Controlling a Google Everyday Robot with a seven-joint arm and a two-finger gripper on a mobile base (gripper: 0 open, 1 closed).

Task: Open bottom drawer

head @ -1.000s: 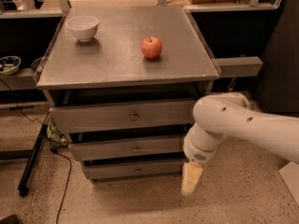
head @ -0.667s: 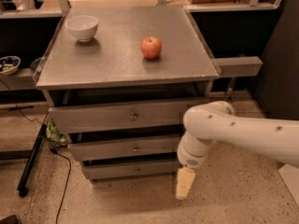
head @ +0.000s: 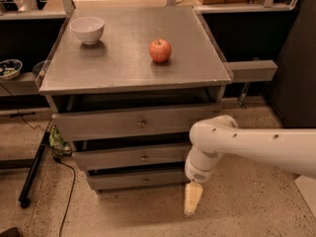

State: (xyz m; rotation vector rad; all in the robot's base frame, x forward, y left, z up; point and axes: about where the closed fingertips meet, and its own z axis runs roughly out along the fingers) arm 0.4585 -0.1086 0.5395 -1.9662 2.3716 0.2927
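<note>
One second on, claw (head: 192, 199) has edged down and leftward; bottom drawer (head: 118, 180), near on its left, not yet pulled; claw open or closed, cannot tell.

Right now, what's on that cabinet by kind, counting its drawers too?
Drawers: 3 (top drawer, middle drawer, bottom drawer)
Bowl: 1
Apple: 1
Total: 5
Tool hangs by the bottom drawer's right end.

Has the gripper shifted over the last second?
Yes. The gripper has slid left and lower in view, closer to the bottom drawer and its knob, now near the drawer's right end.
</note>
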